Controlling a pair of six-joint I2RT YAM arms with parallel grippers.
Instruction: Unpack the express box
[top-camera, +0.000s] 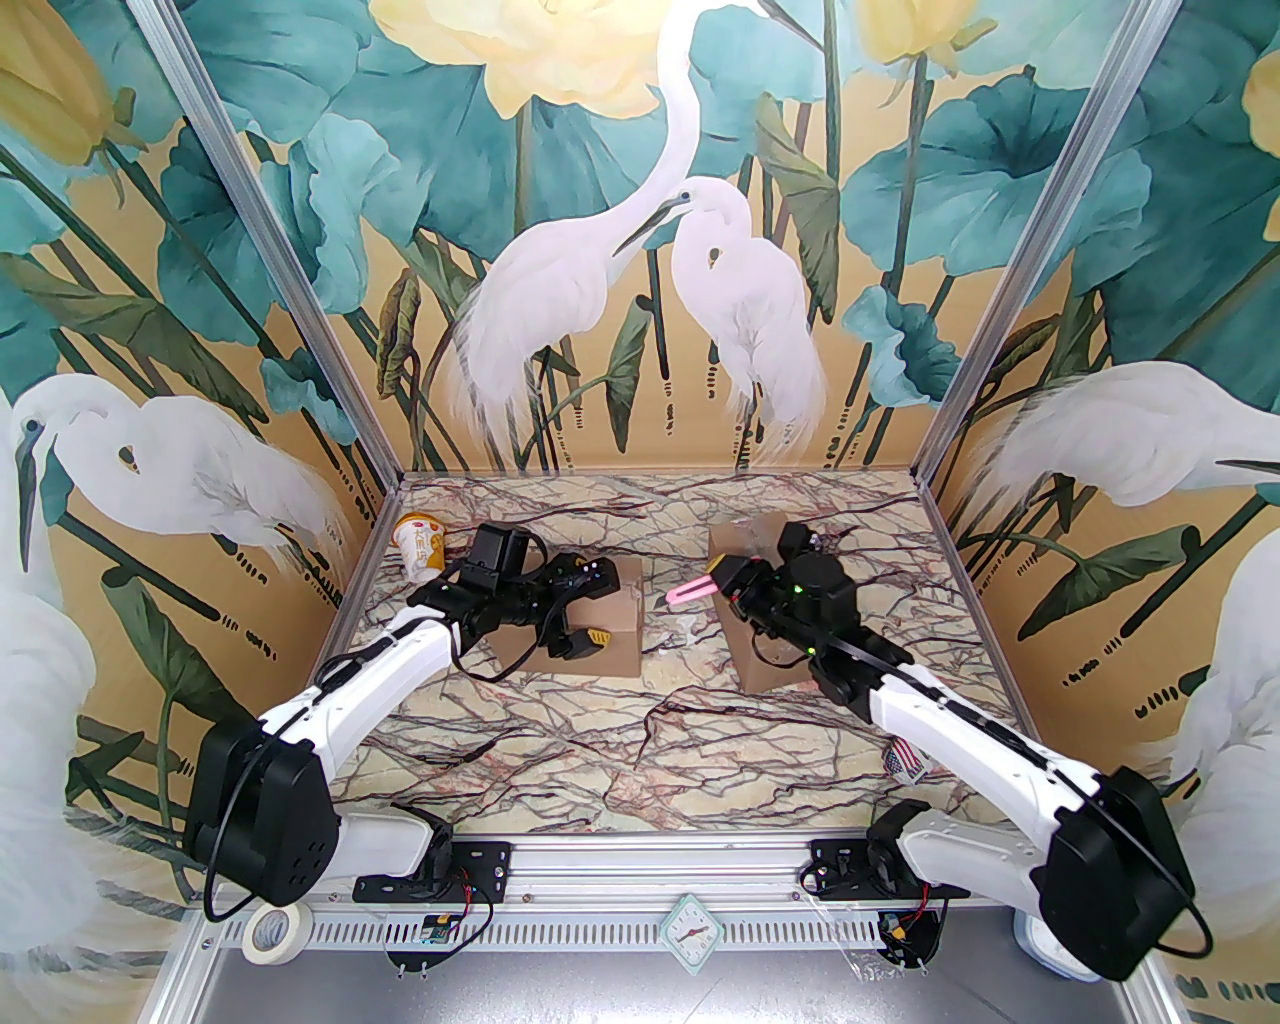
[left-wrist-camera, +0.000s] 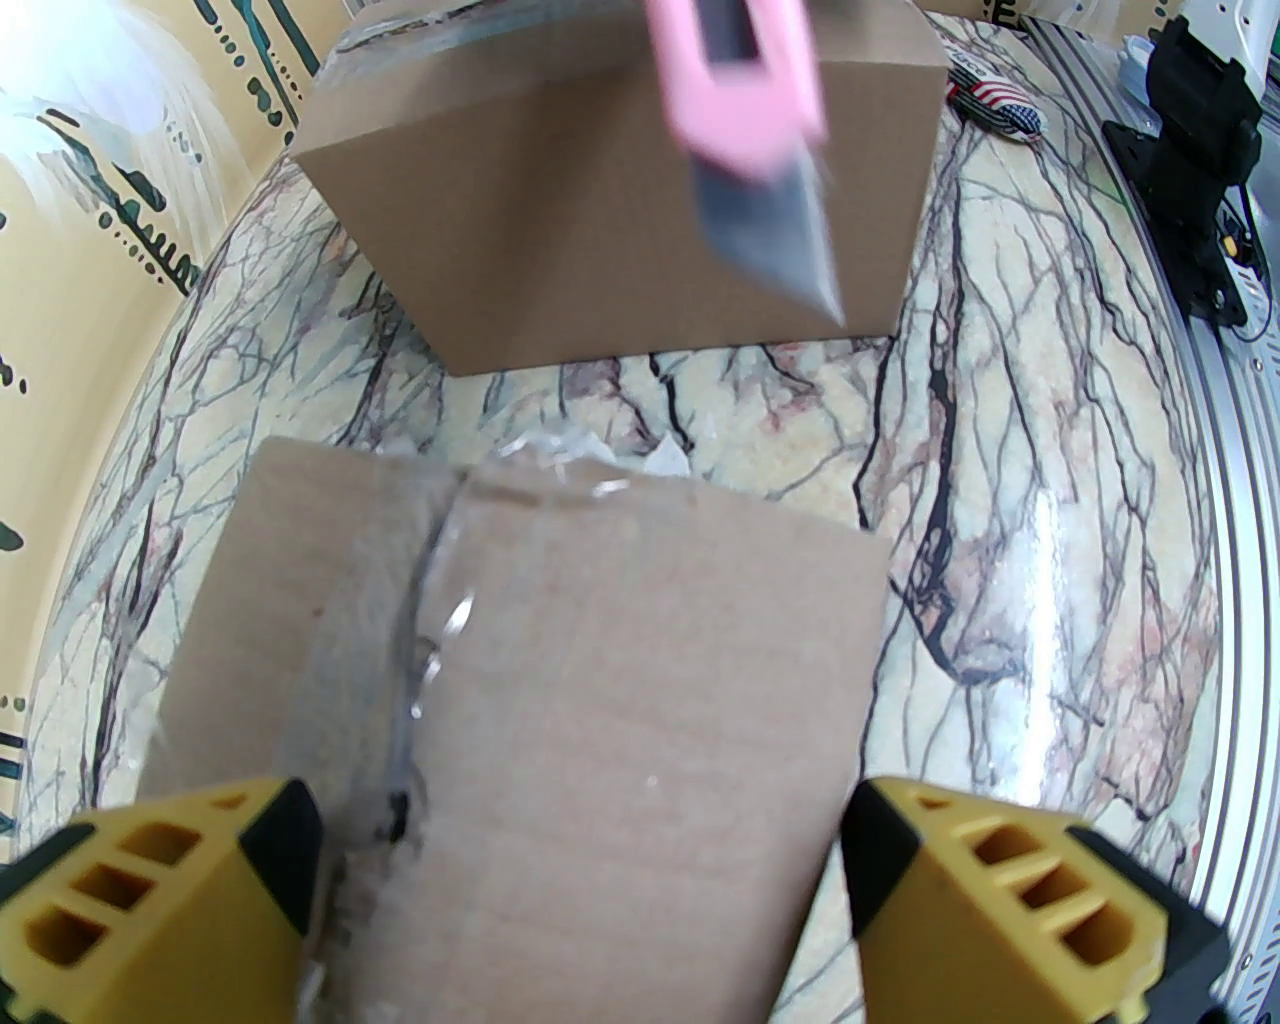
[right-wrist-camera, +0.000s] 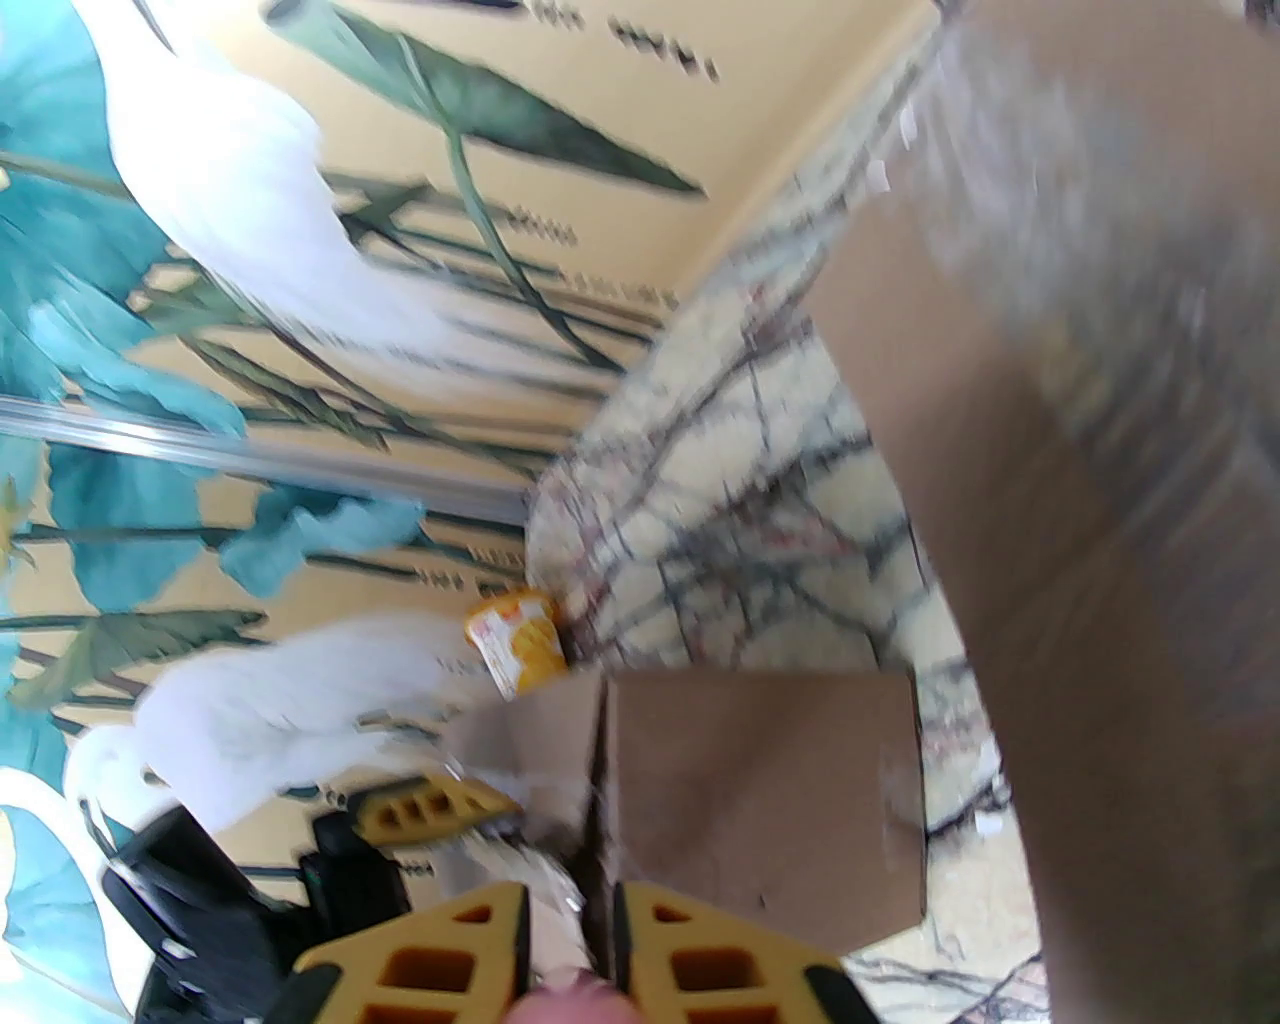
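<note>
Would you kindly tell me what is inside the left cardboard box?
Unseen: the left cardboard box has flaps lying closed, with wrinkled clear tape along the top seam.

Bystanders on the marble table (top-camera: 640, 740)
A yellow printed cup (top-camera: 421, 546) sits in the far left corner; a flag-patterned pouch (top-camera: 905, 760) lies near the right edge.

Near half of table (top-camera: 620, 760) lay open, pink knife (top-camera: 690, 592) jutted into gap between left box (top-camera: 620, 620) and right box (top-camera: 762, 668), cup (top-camera: 420, 547) stood far-left.
</note>
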